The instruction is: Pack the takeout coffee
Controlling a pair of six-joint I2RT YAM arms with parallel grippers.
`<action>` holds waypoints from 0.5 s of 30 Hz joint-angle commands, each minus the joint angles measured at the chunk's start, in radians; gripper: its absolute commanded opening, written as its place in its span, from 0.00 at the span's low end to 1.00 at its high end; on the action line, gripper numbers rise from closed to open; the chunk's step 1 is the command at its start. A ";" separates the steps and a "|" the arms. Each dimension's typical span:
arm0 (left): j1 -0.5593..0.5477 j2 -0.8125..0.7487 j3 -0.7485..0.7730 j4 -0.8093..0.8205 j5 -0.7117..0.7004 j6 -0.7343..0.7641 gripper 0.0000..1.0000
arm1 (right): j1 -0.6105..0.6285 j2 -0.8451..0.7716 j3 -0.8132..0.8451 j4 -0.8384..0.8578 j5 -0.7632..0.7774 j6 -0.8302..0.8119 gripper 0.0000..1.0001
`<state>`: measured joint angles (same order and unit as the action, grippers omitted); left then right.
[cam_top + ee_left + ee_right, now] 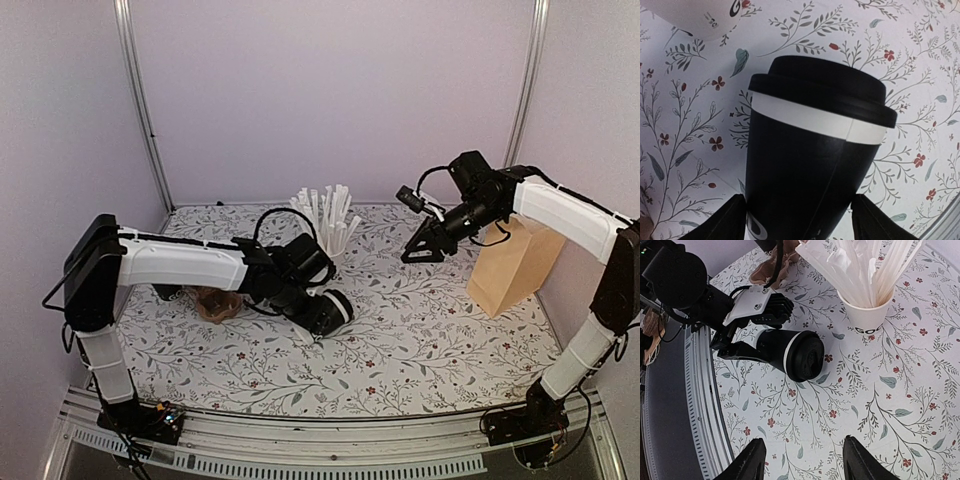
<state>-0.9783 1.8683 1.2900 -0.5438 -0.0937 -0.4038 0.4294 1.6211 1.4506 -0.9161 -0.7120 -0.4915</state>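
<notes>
A white paper cup (338, 238) crammed with paper-wrapped white straws (325, 205) stands at the far middle of the floral-printed tablecloth (430, 340). A tan paper bag (515, 265) stands upright at the right, by the wall. A brown moulded-pulp cup carrier (215, 303) sits at the left, partly hidden.

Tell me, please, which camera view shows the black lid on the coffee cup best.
The left wrist view: the lid is largest there, seated on the cup above its white band. The right wrist view shows its round top from farther off; the top external view shows only a small dark shape.
</notes>
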 commanded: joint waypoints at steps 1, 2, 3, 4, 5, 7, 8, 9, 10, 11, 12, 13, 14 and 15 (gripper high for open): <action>0.021 0.045 -0.008 0.009 0.081 0.014 0.87 | 0.003 -0.019 -0.038 0.018 -0.024 -0.013 0.55; 0.020 0.054 -0.006 0.014 0.103 0.017 0.98 | 0.003 -0.019 -0.039 0.017 -0.031 -0.015 0.56; 0.016 0.062 -0.002 0.014 0.118 0.021 0.99 | 0.004 -0.018 -0.042 0.015 -0.037 -0.018 0.56; 0.014 0.067 0.002 0.014 0.123 0.027 1.00 | 0.004 -0.019 -0.042 0.014 -0.041 -0.020 0.56; 0.011 0.071 0.004 0.014 0.123 0.032 1.00 | 0.004 -0.019 -0.043 0.013 -0.043 -0.022 0.56; 0.009 0.069 -0.003 0.021 0.117 0.032 1.00 | 0.004 -0.020 -0.047 0.014 -0.046 -0.023 0.56; 0.007 0.066 -0.006 0.023 0.117 0.032 1.00 | 0.004 -0.018 -0.048 0.014 -0.048 -0.024 0.56; 0.005 0.059 -0.010 0.026 0.117 0.035 0.99 | 0.003 -0.018 -0.048 0.014 -0.050 -0.024 0.56; 0.001 0.051 -0.015 0.033 0.114 0.039 0.97 | 0.003 -0.017 -0.049 0.014 -0.050 -0.025 0.56; -0.004 0.041 -0.023 0.045 0.114 0.043 0.95 | 0.003 -0.014 -0.051 0.014 -0.052 -0.026 0.56; -0.009 0.032 -0.030 0.057 0.118 0.052 0.93 | 0.004 -0.012 -0.051 0.013 -0.053 -0.027 0.56; -0.015 0.021 -0.040 0.070 0.125 0.060 0.89 | 0.004 -0.009 -0.051 0.014 -0.057 -0.027 0.56; -0.021 0.010 -0.049 0.084 0.130 0.066 0.86 | 0.004 -0.008 -0.053 0.013 -0.060 -0.028 0.56; -0.028 -0.001 -0.057 0.098 0.138 0.075 0.84 | 0.003 -0.004 -0.054 0.013 -0.066 -0.031 0.56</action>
<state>-0.9810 1.9278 1.2636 -0.5091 0.0151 -0.3660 0.4316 1.6188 1.4120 -0.9112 -0.7441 -0.5053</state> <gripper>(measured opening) 0.878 0.555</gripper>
